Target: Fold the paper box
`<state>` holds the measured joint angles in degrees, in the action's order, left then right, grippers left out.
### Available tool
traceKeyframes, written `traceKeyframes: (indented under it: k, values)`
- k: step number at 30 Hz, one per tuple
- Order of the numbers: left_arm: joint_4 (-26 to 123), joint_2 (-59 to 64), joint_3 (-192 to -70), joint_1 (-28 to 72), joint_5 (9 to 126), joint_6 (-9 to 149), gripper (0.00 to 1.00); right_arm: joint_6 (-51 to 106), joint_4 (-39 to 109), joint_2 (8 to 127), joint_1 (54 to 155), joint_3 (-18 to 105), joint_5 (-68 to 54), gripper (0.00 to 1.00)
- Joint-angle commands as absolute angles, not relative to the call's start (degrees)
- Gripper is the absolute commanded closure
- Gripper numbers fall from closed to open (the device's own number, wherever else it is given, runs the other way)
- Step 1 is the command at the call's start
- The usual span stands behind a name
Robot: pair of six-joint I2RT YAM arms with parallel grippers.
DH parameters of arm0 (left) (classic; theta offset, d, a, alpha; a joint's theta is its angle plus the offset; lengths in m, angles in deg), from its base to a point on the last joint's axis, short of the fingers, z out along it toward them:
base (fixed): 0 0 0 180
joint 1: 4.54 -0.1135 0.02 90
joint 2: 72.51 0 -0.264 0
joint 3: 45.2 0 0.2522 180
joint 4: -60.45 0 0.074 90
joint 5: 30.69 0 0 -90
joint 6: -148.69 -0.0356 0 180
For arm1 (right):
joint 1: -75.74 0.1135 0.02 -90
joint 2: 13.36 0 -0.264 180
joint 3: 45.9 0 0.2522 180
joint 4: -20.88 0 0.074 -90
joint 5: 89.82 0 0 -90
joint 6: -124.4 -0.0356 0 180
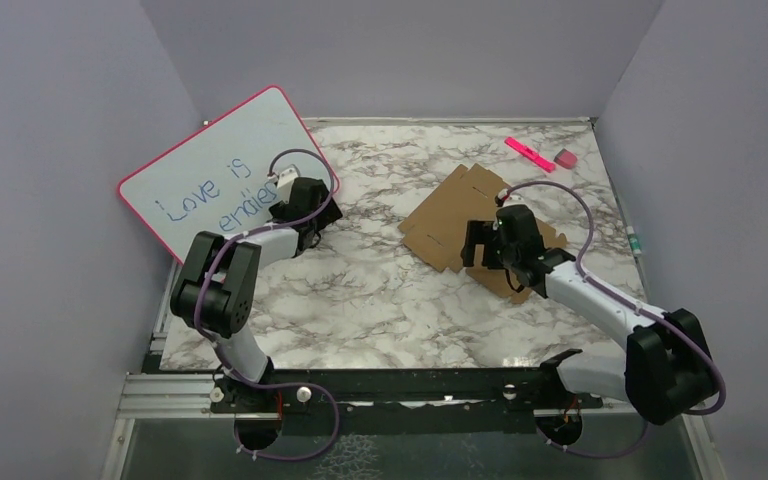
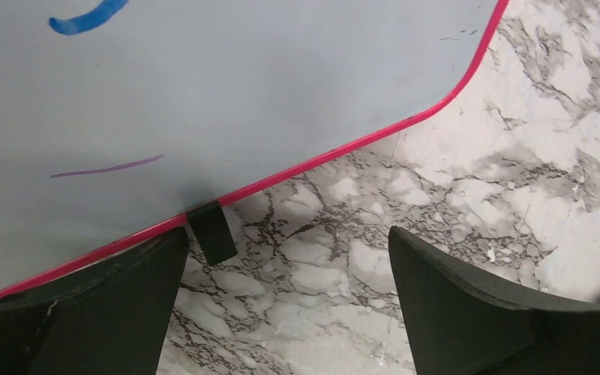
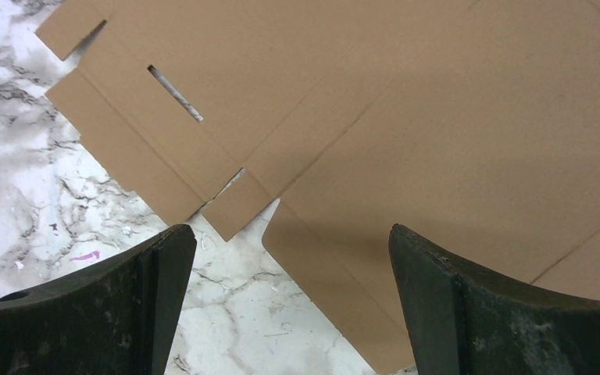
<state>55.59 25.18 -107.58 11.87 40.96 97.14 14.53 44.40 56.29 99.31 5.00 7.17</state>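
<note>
Brown cardboard: from the top external view we see the paper box (image 1: 445,215) lying as a flat, unfolded sheet on the right half of the marble tabletop (image 1: 360,290), nearer the far edge than the near one. The right gripper (image 1: 480,245) hangs over the sheet's near part with its jaws spread wide and nothing in them. The left gripper (image 1: 295,212) sits toward the far left corner, at the lower edge of a pink-framed whiteboard (image 1: 210,170) with blue writing; we cannot judge its jaws from here. A pink marker (image 1: 529,155) and a pink eraser (image 1: 566,158) lie just beside each other near the far right corner, apart from the box.

Left wrist view: the left gripper (image 2: 289,250) is fully spread and empty. Bare tabletop (image 2: 469,180) shows between its fingers. The whiteboard (image 2: 203,94) fills the upper left, and a small black clip (image 2: 211,230) sits at its pink rim.

Right wrist view: the right gripper (image 3: 293,242) is wide open and holds nothing. The paper box (image 3: 406,117) lies flat below it, with creases, a slot and small tabs visible. One corner tab lies between the fingers. Marble tabletop (image 3: 31,180) shows to the left.
</note>
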Motion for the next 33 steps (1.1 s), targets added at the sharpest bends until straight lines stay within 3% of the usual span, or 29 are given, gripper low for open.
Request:
traceKeyframes:
  k: [1,19,26,33]
  values:
    - [55.19,25.01,-109.83,11.80,44.35,95.54,0.01,14.31,45.66,58.76,99.38,6.62,7.30,0.00]
    - [51.68,6.49,-97.68,25.48,52.81,101.22,0.01,8.34,45.54,66.13,100.49,4.93,-5.97,0.00]
    - [50.64,4.27,-94.75,25.96,54.48,101.10,0.01,-2.59,39.59,64.01,110.66,2.55,-7.16,0.00]
    - [51.00,5.27,-96.79,25.96,56.17,99.84,0.01,-3.64,38.92,68.06,117.48,9.00,-6.04,0.00]
